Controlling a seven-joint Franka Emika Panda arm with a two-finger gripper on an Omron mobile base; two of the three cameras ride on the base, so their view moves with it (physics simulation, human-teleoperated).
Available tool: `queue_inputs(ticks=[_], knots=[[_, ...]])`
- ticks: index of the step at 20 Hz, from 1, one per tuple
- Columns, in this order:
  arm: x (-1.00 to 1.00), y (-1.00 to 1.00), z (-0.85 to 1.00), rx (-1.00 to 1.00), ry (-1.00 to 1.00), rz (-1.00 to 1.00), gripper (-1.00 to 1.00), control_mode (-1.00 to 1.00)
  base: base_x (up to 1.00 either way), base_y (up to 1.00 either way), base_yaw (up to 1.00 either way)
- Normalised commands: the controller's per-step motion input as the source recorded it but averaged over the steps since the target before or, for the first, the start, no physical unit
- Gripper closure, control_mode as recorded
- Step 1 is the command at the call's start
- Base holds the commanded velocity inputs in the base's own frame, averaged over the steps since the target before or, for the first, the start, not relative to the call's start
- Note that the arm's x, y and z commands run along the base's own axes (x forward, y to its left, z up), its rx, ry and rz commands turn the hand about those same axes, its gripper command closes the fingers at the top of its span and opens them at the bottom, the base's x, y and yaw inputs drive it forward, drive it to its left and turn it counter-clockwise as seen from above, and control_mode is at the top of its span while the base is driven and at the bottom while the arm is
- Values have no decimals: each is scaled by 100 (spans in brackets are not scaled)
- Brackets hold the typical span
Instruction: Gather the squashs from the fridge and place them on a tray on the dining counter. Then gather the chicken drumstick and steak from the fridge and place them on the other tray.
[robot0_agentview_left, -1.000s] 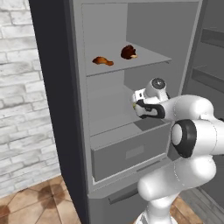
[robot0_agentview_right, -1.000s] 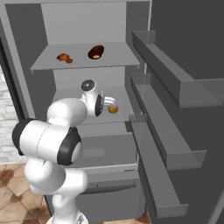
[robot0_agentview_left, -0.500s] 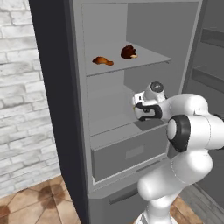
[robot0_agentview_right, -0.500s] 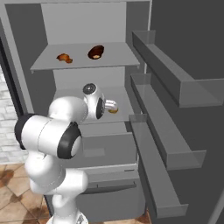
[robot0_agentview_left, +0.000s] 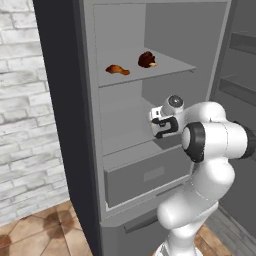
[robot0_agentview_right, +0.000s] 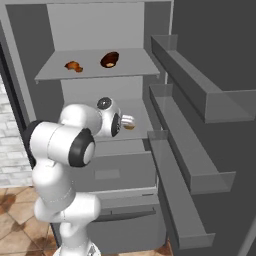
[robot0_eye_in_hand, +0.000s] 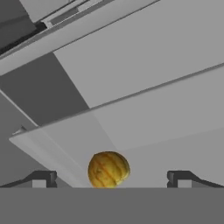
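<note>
Nearest, the gripper (robot0_eye_in_hand: 109, 178), spread as wide as it goes and holding nothing, its dark fingertips (robot0_eye_in_hand: 41, 178) standing well apart on either side. Hovers inside the open fridge (robot0_agentview_left: 65, 125), above the drawer (robot0_agentview_left: 145, 175) and level with the middle shelf (robot0_agentview_right: 137, 112).

Just beyond, between the fingertips and near them, one squash (robot0_eye_in_hand: 108, 169): small, round, yellow-orange with darker stripes, resting on the light grey middle shelf close to its near edge. Seen from the right base view as a small tan lump (robot0_agentview_right: 128, 122) just right of the hand. Cannot tell whether touching the fingers; probably apart.

Judged by look: firm, hard-skinned, not fragile, light for its size, but smooth and rounded, so likely to roll on the flat shelf or squirt out of a shallow pinch. Best taken across the widest part, at the middle, fingers on opposite sides and pushed in far enough to pass the bulge before closing. Off-centre contact likely to nudge it away along the shelf.

Farther up, on the top shelf (robot0_agentview_left: 170, 67): the chicken drumstick (robot0_agentview_left: 117, 69) to the left, thin and tapering, and the steak (robot0_agentview_left: 146, 59) to the right, a rounder dark lump, both near the shelf's middle and apart from each other. Softer, likely slicker than the squash; for later.
</note>
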Motion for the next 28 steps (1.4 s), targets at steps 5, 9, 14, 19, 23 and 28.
queue_inputs(ticks=[5,9,14,19,23,28], knots=[[33,-11,-4,0,2,0,-100,-100,0,0,0],[23,-10,-8,0,2,0,-100,-100,0,0,0],[27,-6,-14,0,3,0,-100,-100,0,0,0],[25,-2,-19,0,2,0,-100,-100,0,0,0],[24,0,-20,0,1,0,-100,-100,0,0,0],[23,0,-21,0,0,0,-100,-100,0,0,0]])
